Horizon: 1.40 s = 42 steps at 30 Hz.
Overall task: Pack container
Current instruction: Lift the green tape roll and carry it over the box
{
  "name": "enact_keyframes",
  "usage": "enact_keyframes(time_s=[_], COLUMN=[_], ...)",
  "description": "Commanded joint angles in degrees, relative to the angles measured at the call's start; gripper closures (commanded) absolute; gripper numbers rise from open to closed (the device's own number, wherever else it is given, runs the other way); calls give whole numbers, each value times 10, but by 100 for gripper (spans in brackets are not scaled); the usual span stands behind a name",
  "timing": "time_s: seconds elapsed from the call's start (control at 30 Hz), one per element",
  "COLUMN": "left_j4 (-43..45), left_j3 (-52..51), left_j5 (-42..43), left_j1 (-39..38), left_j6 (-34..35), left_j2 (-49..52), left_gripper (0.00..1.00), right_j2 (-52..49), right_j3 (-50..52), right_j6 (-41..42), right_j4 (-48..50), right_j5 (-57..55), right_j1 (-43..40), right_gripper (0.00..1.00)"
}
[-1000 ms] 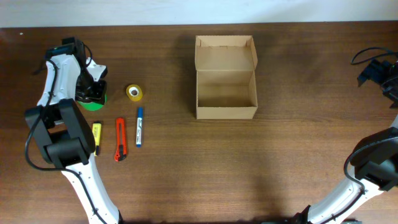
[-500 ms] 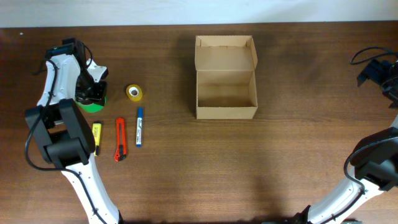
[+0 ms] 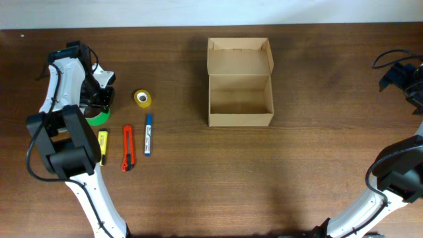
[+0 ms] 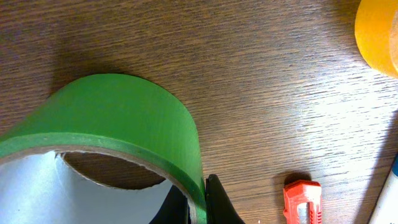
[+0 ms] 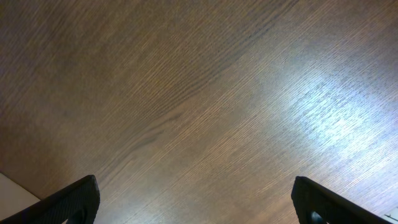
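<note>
Container (image 3: 241,119) sits mid-desk (image 3: 297,178), flap open, interior empty: nothing packed yet. Yellow tape roll (image 3: 143,98), blue pen (image 3: 148,135) and red cutter (image 3: 127,147) lie well to its left. Left jaws pinch the green tape roll (image 4: 124,112) by its wall; the left wrist view shows this. Right jaws are spread wide over bare desk.

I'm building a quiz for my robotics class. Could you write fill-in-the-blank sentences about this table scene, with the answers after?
1. The tape roll gripped by the left pincer is ___ in colour.
2. The container stands with its lid ___.
3. The red cutter lies between the yellow highlighter and the ___ marker.
4. The right pincer holds ___.
Missing words: green; open; blue; nothing.
</note>
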<state>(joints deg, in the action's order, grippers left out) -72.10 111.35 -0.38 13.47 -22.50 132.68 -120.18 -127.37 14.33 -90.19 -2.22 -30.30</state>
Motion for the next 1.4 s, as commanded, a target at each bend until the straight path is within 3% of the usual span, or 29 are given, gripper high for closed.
enact_keyframes(time_s=[0.0,0.27,0.53,0.67,0.9,1.0,1.2,1.37], left_j4=[-10,-47,-139,-189,-181,-174,-176,-206], left_j3=[10,88,274,373,490,516,532,532], left_j5=[28,41,39,41,82,97,113,135], left_j1=[0,-13,-37,-72,-165,-207,-299,-370], left_j6=[2,40,135,136,71,12,-106,-150], left_j2=[14,14,14,14,14,14,13,13], left_gripper=[98,98,98,99,98,99,99,99], right_j2=[7,7,7,7,7,7,7,7], right_j3=[3,4,3,4,4,4,4,4], right_j6=[-4,-4,-4,-4,-4,-4,-4,-4], right_j4=[-2,3,2,2,0,-4,-5,-7], right_j5=[5,5,5,5,5,5,5,5], right_j1=[0,0,-1,-1,-1,-1,-1,-1], right_gripper=[1,1,1,1,1,1,1,1])
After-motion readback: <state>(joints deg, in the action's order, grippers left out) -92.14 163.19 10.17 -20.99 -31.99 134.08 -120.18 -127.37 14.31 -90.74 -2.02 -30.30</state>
